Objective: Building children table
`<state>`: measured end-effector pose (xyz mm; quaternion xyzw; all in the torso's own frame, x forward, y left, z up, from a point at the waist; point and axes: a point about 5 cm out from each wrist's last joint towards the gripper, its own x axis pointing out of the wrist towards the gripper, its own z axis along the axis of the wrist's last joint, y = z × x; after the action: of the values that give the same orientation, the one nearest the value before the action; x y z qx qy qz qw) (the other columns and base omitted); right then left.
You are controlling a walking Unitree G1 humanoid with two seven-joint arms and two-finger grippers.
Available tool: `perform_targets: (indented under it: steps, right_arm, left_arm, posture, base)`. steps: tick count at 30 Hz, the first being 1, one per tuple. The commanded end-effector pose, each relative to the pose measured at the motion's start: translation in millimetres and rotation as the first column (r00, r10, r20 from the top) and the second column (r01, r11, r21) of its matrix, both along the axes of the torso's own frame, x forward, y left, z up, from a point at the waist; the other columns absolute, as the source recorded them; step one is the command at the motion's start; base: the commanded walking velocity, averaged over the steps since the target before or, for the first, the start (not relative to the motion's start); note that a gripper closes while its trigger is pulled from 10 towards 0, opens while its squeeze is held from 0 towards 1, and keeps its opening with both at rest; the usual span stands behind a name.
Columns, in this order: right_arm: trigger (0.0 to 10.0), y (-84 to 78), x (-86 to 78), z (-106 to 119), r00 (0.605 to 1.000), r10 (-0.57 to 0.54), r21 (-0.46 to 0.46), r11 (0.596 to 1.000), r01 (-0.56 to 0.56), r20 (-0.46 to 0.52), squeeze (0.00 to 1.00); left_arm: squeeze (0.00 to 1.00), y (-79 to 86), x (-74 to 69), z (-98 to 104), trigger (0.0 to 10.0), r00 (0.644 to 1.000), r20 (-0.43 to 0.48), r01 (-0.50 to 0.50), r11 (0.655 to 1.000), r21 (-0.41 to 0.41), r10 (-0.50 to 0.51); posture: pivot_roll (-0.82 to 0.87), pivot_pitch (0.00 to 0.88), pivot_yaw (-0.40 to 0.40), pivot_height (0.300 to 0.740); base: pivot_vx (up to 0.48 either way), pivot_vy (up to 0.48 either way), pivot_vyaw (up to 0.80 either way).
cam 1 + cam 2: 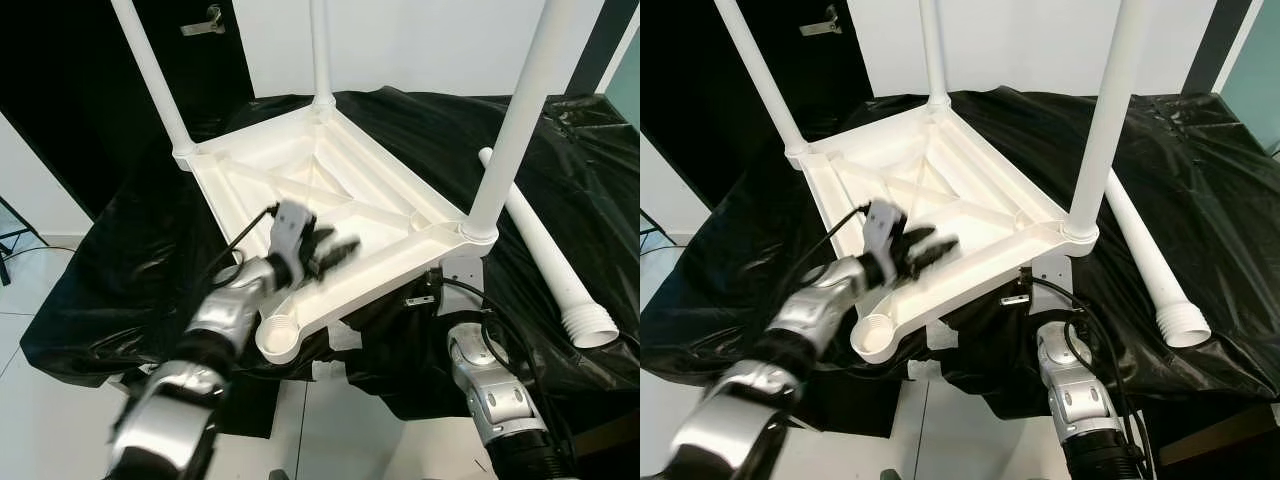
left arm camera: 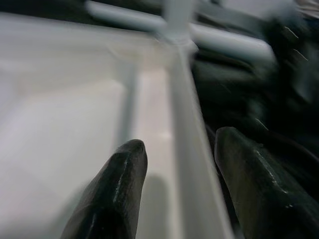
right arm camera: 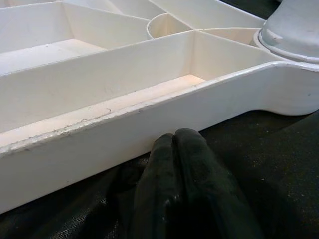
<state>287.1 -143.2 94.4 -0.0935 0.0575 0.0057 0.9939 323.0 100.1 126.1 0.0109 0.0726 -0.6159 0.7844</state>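
A white plastic children's table (image 1: pixel 330 190) lies upside down on a black-covered surface. Three white legs stand up from its corners, the nearest (image 1: pixel 515 120) at the right. The near corner socket (image 1: pixel 280 337) is empty. A fourth leg (image 1: pixel 545 255) lies loose on the cover to the right. My left gripper (image 1: pixel 335 252) is open over the table's near rim, and the rim (image 2: pixel 187 149) runs between its fingers. My right gripper (image 3: pixel 174 142) is shut, its tips against the outer wall of the table's frame (image 3: pixel 124 134), resting on the black cover. My right arm (image 1: pixel 495 395) reaches up from below the table's edge.
The black cover (image 1: pixel 130 260) drapes over the support and hangs down at its near edge. White floor (image 1: pixel 40 420) lies at the lower left. A dark door with a handle (image 1: pixel 205 20) stands behind on the left, beside a white wall.
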Motion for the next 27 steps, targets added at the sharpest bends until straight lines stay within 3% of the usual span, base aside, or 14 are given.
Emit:
perform_targets:
  steps: [1, 8, 18, 23, 27]
  right_arm:
    - [10.0, 3.7, 0.0, -3, 1.0, 0.014, 0.003, 1.0, -0.014, -0.017, 0.0]
    - [10.0, 1.5, 1.0, -2, 1.0, -0.003, 0.004, 1.0, 0.003, -0.013, 0.0]
    - [10.0, 2.1, -0.8, -2, 1.0, -0.008, 0.007, 1.0, 0.008, -0.013, 0.0]
    - [10.0, 2.3, -1.5, -2, 1.0, -0.007, 0.011, 1.0, 0.007, -0.01, 0.0]
    - [10.0, 2.2, -1.4, -2, 1.0, -0.006, 0.013, 1.0, 0.006, -0.009, 0.0]
  left_arm:
    - [0.0, -2.0, -4.9, 3, 10.0, 0.995, -0.015, 0.1, 0.995, -0.002, -0.1]
    - [0.0, -6.2, -3.0, 1, 10.0, 0.993, -0.01, 0.115, 0.992, 0.048, -0.115]
    - [0.0, -11.0, 18.2, 6, 10.0, 0.994, 0.069, -0.09, 0.992, 0.087, 0.084]
    - [0.0, -8.1, 28.5, 5, 10.0, 0.971, 0.115, -0.223, 0.965, 0.138, 0.208]
    - [0.0, -7.1, 30.3, 2, 10.0, 0.964, 0.131, -0.251, 0.953, 0.167, 0.231]
  posture:
    - [-0.12, 0.0, 0.072, 0.74]
    - [-0.13, 0.0, 0.079, 0.74]
    - [-0.14, 0.0, 0.084, 0.74]
    - [-0.14, 0.0, 0.083, 0.74]
    - [-0.14, 0.0, 0.083, 0.74]
  base:
    - [0.0, 0.0, 0.0]
    - [0.0, 0.0, 0.0]
    - [0.0, 0.0, 0.0]
    - [0.0, 0.0, 0.0]
    - [0.0, 0.0, 0.0]
